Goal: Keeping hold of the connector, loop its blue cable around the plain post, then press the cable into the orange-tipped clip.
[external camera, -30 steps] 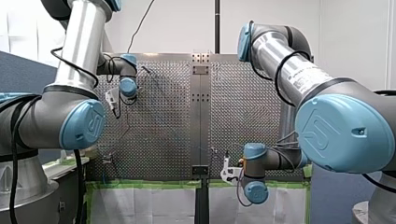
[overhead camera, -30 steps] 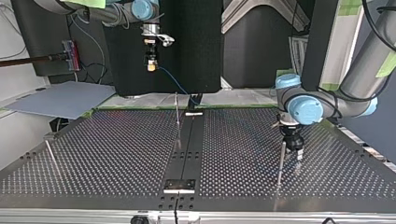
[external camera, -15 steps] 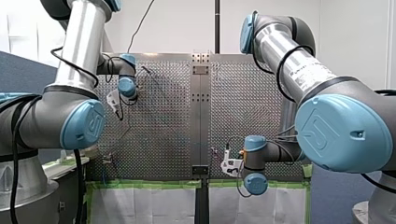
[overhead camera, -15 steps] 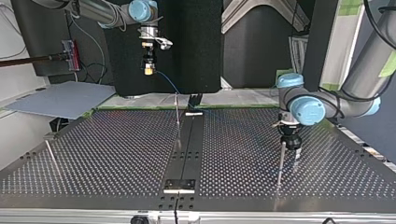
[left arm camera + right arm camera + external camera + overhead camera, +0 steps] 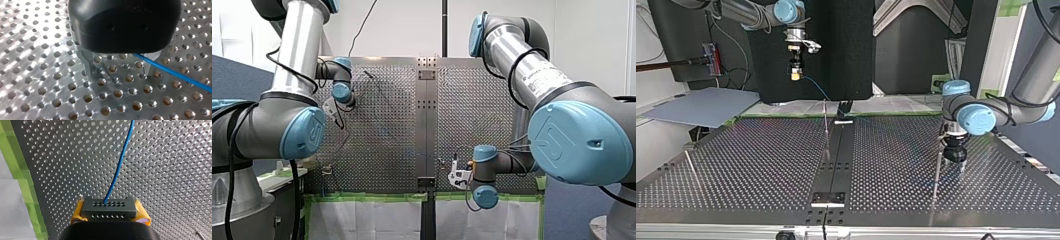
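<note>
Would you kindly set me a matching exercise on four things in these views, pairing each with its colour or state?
Things:
1. connector
2. cable
3. tape
4. left gripper

Descriptions:
A. green
B. open, holding nothing
C. blue
D. black, clamped between yellow pads

Pairs: 1-D, 2-C, 3-A, 4-B.
</note>
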### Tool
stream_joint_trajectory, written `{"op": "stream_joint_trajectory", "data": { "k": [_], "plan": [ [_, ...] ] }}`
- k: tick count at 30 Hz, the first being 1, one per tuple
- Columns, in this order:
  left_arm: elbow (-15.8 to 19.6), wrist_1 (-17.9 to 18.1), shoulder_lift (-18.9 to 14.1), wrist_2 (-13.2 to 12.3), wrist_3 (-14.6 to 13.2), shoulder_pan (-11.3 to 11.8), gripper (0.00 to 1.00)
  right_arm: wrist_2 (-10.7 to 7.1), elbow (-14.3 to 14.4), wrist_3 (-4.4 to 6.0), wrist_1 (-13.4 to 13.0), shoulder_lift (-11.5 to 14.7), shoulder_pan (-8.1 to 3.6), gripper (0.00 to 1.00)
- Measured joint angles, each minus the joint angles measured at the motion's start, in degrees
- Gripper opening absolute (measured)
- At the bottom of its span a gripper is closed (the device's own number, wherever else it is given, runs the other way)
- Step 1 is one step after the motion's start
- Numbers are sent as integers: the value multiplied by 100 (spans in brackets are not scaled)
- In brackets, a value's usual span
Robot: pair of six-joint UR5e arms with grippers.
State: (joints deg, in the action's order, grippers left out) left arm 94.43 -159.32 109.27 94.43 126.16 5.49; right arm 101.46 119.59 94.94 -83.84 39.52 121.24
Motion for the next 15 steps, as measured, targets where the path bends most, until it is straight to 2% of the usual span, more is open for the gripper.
{"op": "stream_joint_trajectory", "data": {
  "k": [7, 15],
  "plan": [
    [-5, -69, -74, -141, 435, 58, 100, -6, 0, 0, -19, 0, 0, 0],
    [-6, -266, -427, -269, 840, 76, 100, -11, -1, 0, -18, 0, 0, 0]
  ]
}}
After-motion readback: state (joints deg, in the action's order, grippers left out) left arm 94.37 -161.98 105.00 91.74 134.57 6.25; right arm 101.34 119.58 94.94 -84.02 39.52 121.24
